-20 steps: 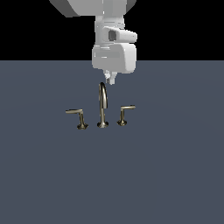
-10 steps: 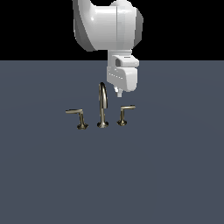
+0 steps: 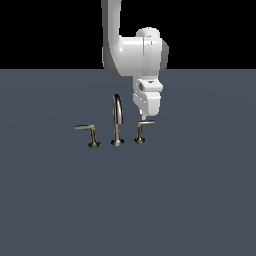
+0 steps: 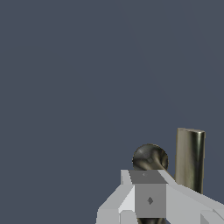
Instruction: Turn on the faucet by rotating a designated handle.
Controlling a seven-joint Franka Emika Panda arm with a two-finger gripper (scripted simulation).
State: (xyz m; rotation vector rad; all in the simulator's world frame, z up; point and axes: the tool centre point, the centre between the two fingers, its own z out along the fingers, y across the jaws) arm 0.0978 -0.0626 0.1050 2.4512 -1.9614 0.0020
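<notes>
The brass faucet stands on the grey surface in the exterior view, with its tall arched spout [image 3: 117,119] in the middle. The handle [image 3: 143,129] with the short lever and upright stem is at the exterior view's right of the spout. The longer slanted handle [image 3: 88,133] is at its left. My gripper [image 3: 146,119] hangs just above the short handle's lever, fingers together and holding nothing. In the wrist view the gripper [image 4: 148,183] sits over the handle's round base [image 4: 150,156], with the brass lever [image 4: 190,159] beside it.
The flat grey surface [image 3: 190,200] spreads around the faucet. The white arm [image 3: 135,52] rises behind and above the short handle.
The arm has swung from behind the spout toward the exterior view's right and lowered, bringing the gripper down to just above the short handle. The faucet has not moved.
</notes>
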